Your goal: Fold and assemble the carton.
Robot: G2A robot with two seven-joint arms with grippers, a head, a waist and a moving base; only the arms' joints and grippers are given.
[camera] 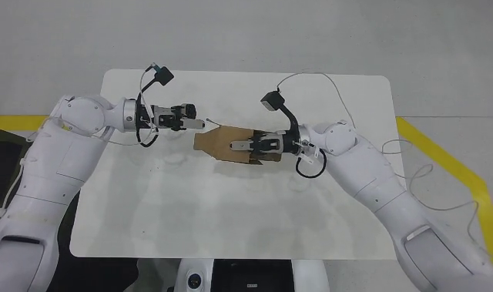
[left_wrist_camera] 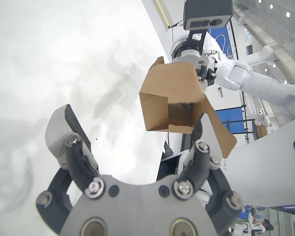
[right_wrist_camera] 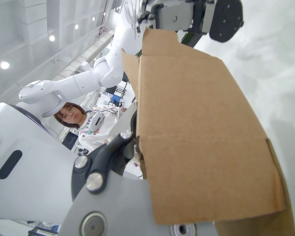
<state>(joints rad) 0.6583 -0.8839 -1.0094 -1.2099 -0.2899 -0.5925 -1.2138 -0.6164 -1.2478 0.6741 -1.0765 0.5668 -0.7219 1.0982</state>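
The carton [camera: 223, 142] hangs over the middle of the table [camera: 231, 223], one wall pinched in the right claw [camera: 245, 146], and the left claw [camera: 202, 124], wide open and empty at its ten o'clock, could snag a flap [left_wrist_camera: 218, 128] (thin card) and twist it loose.

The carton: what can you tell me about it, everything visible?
The carton is plain brown cardboard, opened into a square tube with loose flaps and an open end. The right gripper, shut on one wall, holds it over the white table. The open left gripper sits by a flap; contact unclear.
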